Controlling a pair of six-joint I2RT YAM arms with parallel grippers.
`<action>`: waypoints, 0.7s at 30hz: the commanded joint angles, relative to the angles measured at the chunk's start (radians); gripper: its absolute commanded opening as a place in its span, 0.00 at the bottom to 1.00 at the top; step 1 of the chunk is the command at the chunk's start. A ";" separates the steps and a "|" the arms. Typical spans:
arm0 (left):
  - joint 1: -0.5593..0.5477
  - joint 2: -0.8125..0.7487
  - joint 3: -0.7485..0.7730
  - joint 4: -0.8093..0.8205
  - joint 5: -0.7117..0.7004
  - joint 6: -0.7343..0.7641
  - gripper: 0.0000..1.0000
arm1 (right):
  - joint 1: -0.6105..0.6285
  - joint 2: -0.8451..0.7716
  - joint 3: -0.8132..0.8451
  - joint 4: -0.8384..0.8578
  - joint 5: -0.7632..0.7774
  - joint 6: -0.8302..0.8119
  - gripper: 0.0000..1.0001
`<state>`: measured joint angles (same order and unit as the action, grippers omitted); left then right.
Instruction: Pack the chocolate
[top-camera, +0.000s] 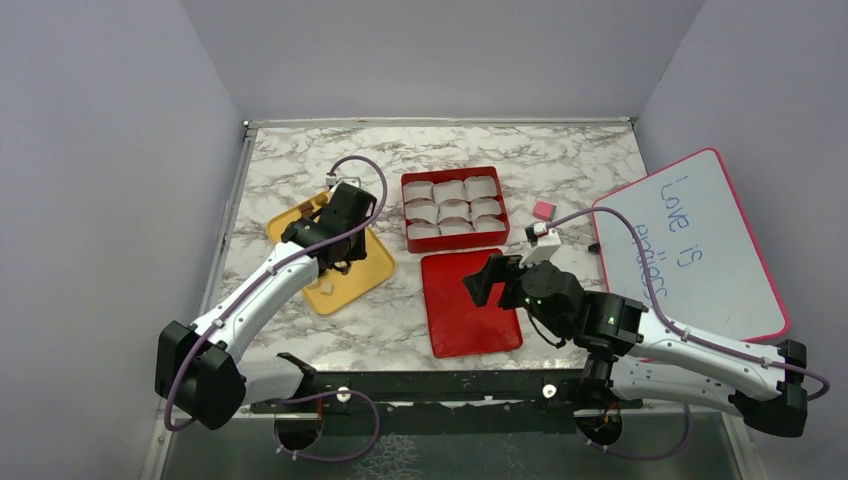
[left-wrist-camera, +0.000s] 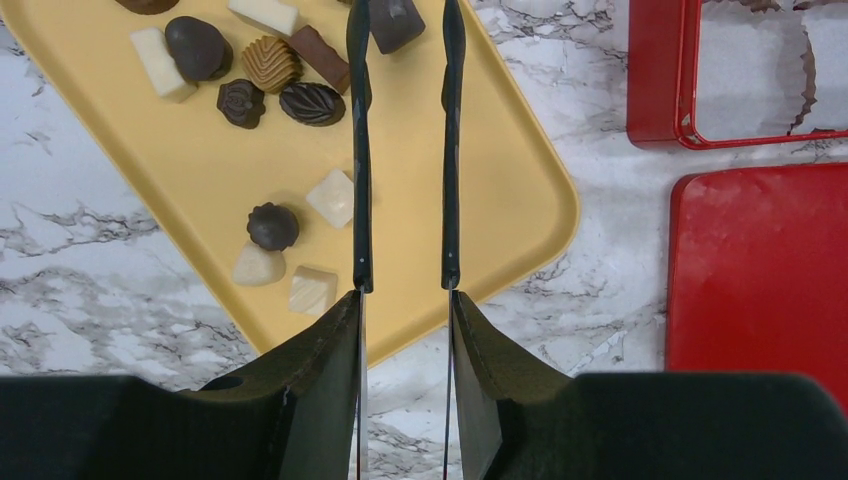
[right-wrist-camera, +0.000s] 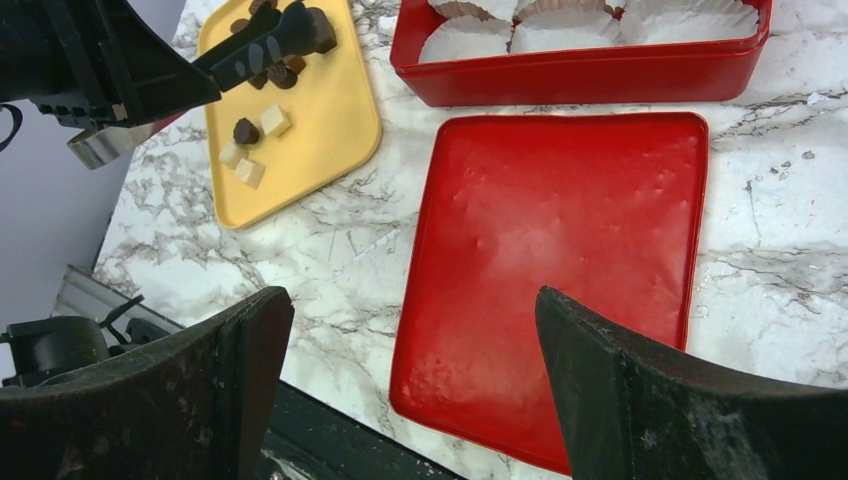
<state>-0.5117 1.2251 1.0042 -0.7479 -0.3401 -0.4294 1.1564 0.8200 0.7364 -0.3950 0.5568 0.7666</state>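
Your left gripper (left-wrist-camera: 405, 10) is part open and empty above the tray (left-wrist-camera: 200, 170), right gripper (right-wrist-camera: 410, 320) gaping; swing fast and you'll likely drop it off-tray.

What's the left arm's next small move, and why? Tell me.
Probably lower the left gripper to a chocolate and close it: its fingers seem to be apart and empty over the yellow tray, and the box's paper cups look empty.
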 joint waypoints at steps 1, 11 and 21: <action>0.035 0.011 0.032 0.049 0.025 0.031 0.37 | -0.003 -0.017 -0.009 -0.009 0.045 0.001 0.97; 0.100 0.057 0.019 0.098 0.085 0.057 0.37 | -0.003 -0.022 -0.001 -0.010 0.061 -0.028 0.97; 0.137 0.093 -0.016 0.139 0.147 0.069 0.37 | -0.002 -0.001 0.000 0.006 0.061 -0.044 0.97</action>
<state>-0.3859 1.3003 1.0000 -0.6487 -0.2443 -0.3759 1.1564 0.8139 0.7345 -0.3981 0.5819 0.7372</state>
